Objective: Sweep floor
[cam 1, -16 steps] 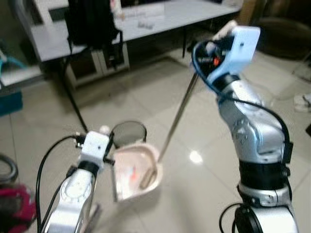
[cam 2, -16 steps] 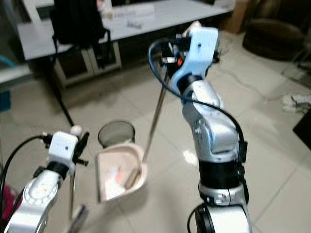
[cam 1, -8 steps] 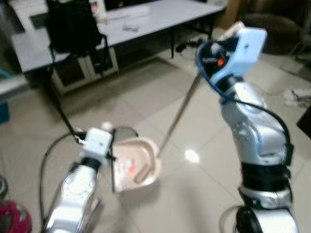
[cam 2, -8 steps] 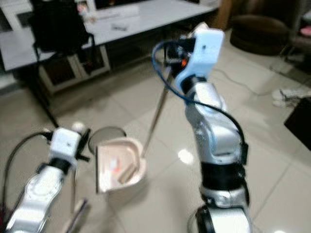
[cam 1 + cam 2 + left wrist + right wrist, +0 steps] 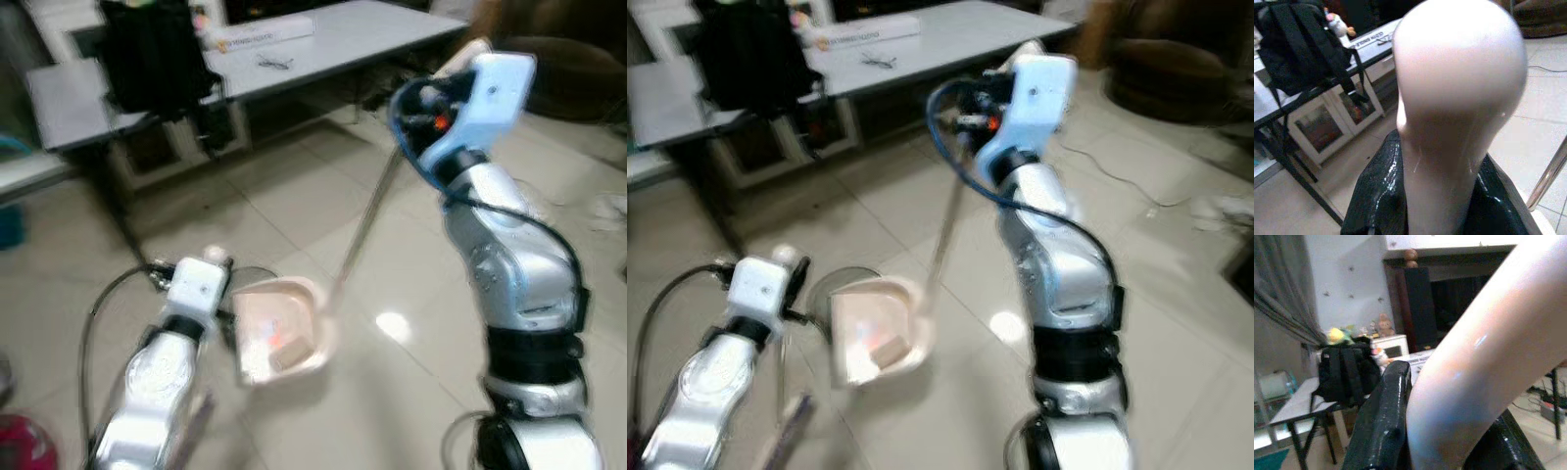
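Dustpan (image 5: 279, 328), pale pink, was held up off the tiled floor (image 5: 294, 215) directly ahead of the robot, tipped so that its open face showed. A small brownish scrap (image 5: 291, 356) and an orange-red speck (image 5: 277, 340) lay inside it. Behind the pan, partly hidden, sat a dark round bin (image 5: 844, 283).

The left claw (image 5: 1440, 196) was clenched on the broom's upright handle; in the left wrist view its black fingers (image 5: 1376, 196) pressed against both sides of the rounded pink knob (image 5: 1459, 83) at the handle's top. The left arm (image 5: 162, 382) reached forward from the lower left, its white wrist block just beside the pan.

The right claw (image 5: 1449, 431) was clenched on the pale pink handle (image 5: 1484, 357) of the dustpan; in the right wrist view the black fingers (image 5: 1383, 421) closed against it. The right arm (image 5: 509, 264) was raised, elbow bent, with the wrist held high. From it a thin metal shaft (image 5: 362, 225) slanted down to the dustpan's right edge.

Beyond the pan stood a grey tabletop (image 5: 333, 39) on dark legs, bearing a black backpack (image 5: 152, 54) and a long white box (image 5: 260, 34). The head views were slightly blurred.
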Controlling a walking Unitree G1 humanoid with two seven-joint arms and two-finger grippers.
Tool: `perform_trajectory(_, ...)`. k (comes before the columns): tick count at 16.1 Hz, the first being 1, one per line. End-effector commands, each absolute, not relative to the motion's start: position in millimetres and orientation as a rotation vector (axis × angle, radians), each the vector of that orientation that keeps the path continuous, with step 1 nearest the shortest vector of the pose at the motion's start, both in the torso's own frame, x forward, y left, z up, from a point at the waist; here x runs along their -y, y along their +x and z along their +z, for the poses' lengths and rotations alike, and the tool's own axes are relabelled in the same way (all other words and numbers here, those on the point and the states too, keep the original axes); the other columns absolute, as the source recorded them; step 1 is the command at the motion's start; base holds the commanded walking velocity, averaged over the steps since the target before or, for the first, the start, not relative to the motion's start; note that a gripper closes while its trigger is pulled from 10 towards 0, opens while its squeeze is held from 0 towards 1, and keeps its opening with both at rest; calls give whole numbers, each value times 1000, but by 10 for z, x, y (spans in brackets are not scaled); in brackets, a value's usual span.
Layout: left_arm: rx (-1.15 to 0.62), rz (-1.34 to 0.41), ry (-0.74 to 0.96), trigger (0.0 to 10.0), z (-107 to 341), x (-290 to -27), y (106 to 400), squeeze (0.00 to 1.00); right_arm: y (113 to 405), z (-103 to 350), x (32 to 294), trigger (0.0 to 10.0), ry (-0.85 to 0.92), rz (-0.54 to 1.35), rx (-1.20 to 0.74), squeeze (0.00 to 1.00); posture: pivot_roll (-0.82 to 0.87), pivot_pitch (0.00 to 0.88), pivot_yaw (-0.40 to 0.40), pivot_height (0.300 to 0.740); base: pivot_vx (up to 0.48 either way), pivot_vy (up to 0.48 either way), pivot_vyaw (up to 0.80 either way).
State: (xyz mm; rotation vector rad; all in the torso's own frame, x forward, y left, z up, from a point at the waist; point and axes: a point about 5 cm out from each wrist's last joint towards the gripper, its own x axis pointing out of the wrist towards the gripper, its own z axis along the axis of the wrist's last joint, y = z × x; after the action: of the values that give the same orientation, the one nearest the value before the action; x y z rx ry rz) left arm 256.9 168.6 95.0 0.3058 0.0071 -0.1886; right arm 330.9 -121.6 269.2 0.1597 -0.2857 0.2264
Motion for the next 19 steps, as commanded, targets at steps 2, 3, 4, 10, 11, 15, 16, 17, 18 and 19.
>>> perform_trajectory(2,9,-160,336,10000,1010,-1788,2583,0,3294,2830,1178,10000,251,230,344,0,-48,0,56,740,418,0,0)
perform_trajectory(3,9,-160,336,10000,1010,-1790,2584,0,3297,2829,1185,10000,259,227,343,0,-48,0,56,740,420,0,0)
perform_trajectory(4,9,-160,336,10000,1008,-1795,2584,0,3302,2831,1195,10000,264,223,344,0,-49,0,57,740,420,0,0)
perform_trajectory(10,5,-164,341,10000,1001,-1807,2588,0,3308,2830,1219,10000,261,204,345,0,-49,0,61,740,419,0,0)
perform_trajectory(11,5,-165,341,10000,1001,-1807,2590,0,3309,2831,1232,10000,263,197,346,0,-51,0,65,740,420,0,0)
perform_trajectory(15,7,-174,342,10000,1009,-1785,2595,0,3308,2822,1285,10000,263,176,347,0,-53,0,72,740,420,0,0)
perform_trajectory(16,7,-175,342,10000,1011,-1786,2597,0,3309,2822,1289,10000,262,172,347,0,-53,0,73,740,420,0,0)
perform_trajectory(17,7,-175,342,10000,1013,-1786,2600,0,3310,2824,1290,10000,262,171,348,0,-52,0,72,740,416,0,0)
perform_trajectory(18,8,-175,343,10000,1015,-1787,2602,0,3312,2826,1289,10000,263,170,349,0,-51,0,72,740,420,0,0)
perform_trajectory(19,8,-174,343,10000,1016,-1788,2604,0,3313,2826,1287,10000,263,170,349,0,-50,0,72,740,416,0,0)
